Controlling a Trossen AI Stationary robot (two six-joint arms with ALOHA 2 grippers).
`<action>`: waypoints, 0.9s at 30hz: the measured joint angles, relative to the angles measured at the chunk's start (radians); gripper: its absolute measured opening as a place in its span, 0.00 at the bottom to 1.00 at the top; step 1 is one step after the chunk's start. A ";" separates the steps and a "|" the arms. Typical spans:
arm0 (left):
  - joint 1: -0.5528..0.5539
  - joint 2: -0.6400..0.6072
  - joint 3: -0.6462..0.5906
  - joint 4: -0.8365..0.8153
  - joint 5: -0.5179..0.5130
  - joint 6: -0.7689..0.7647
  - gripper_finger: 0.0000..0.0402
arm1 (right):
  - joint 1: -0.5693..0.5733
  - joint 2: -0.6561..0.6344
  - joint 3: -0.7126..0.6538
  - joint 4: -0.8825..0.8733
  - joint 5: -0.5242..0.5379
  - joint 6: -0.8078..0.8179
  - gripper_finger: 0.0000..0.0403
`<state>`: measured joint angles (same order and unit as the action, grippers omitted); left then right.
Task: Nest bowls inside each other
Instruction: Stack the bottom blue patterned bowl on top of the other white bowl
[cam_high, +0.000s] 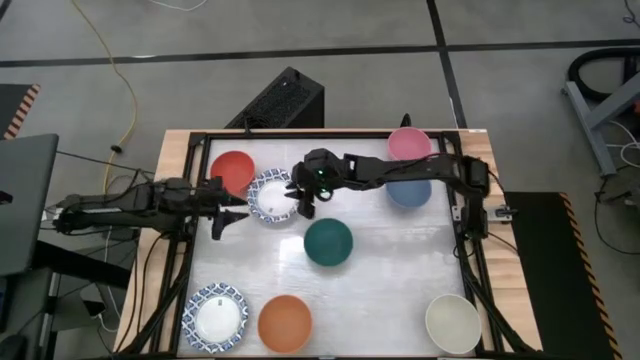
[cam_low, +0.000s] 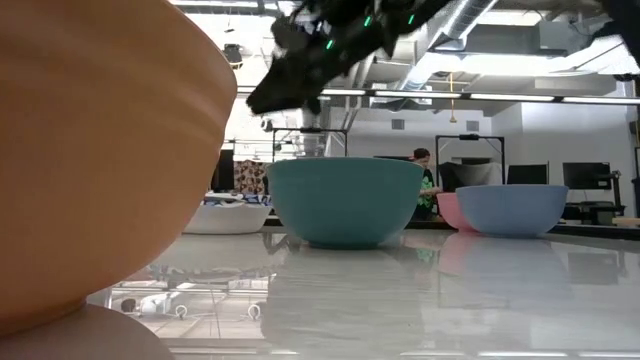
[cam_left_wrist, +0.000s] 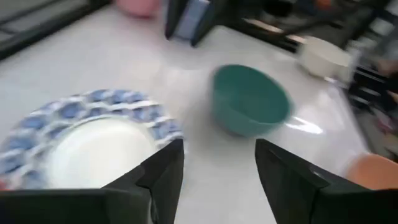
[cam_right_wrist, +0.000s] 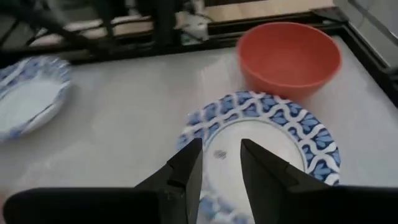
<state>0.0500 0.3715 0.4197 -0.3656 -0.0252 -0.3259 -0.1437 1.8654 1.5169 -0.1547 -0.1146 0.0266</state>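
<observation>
The counter (cam_high: 400, 270) has a black frame along its edges. Its middle and right-near part is open, with free room between the dark green bowl (cam_high: 328, 242) and the cream bowl (cam_high: 452, 322), which stands in the near right corner.

The six bowls are all apart from each other, and none is nested. The red bowl (cam_high: 233, 172) stands far left, just beside a blue-and-white patterned plate (cam_high: 270, 196). The pink bowl (cam_high: 409, 144) is at the far edge on the right, and the blue bowl (cam_high: 408, 190) is just near of it, partly under the right arm. The orange bowl (cam_high: 285, 322) stands at the near edge, beside a second patterned plate (cam_high: 216, 316) in the near left corner. As far as the views show, every bowl is empty, and both plates carry nothing.

The left hand (cam_high: 228, 215) is at the left side, just beside the near left rim of the far plate. Its fingers (cam_left_wrist: 163, 175) are spread apart and hold nothing. The right hand (cam_high: 304, 203) hangs over the right rim of the same plate. Its fingers (cam_right_wrist: 186, 169) stand partly apart, with only a narrow gap, and nothing is between them.
</observation>
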 joint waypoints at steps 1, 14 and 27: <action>-0.009 0.018 0.017 -0.003 0.031 0.008 0.45 | 0.010 -0.020 0.000 -0.025 0.008 -0.024 0.32; -0.270 0.269 0.160 -0.043 0.260 -0.079 0.43 | 0.198 -0.265 0.000 -0.471 0.012 -0.053 0.32; -0.674 0.555 0.308 -0.202 0.141 -0.380 0.43 | 0.450 -0.289 0.000 -0.546 0.116 0.067 0.32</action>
<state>-0.6244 0.9261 0.7277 -0.5681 0.1153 -0.7056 0.3064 1.5761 1.5169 -0.7003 0.0009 0.0932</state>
